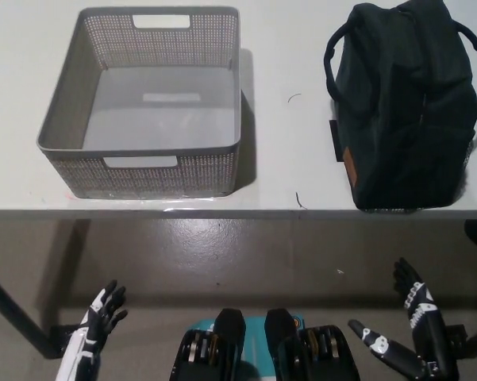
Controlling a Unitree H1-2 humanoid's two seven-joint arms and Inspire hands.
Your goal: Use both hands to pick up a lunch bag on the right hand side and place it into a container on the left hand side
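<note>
Lunch bag [405, 103] untouched, left hand [103, 311], right hand [409, 329] spread, empty

From my seat at the controls, the lunch bag [403, 103] reads as dark matt cloth, softly creased, with a small tan patch [349, 156] near its lower corner that looks like leather (I can't be sure at this size). Its handles [331, 54] look like the same dull fabric. The container [147, 103] looks like grey plastic, its walls pierced in a fine mesh pattern, its floor smooth and faintly shiny. The table [286, 119] has a smooth, pale, matt top. The floor [246, 254] below seems hard, slightly glossy and scuffed.
</note>
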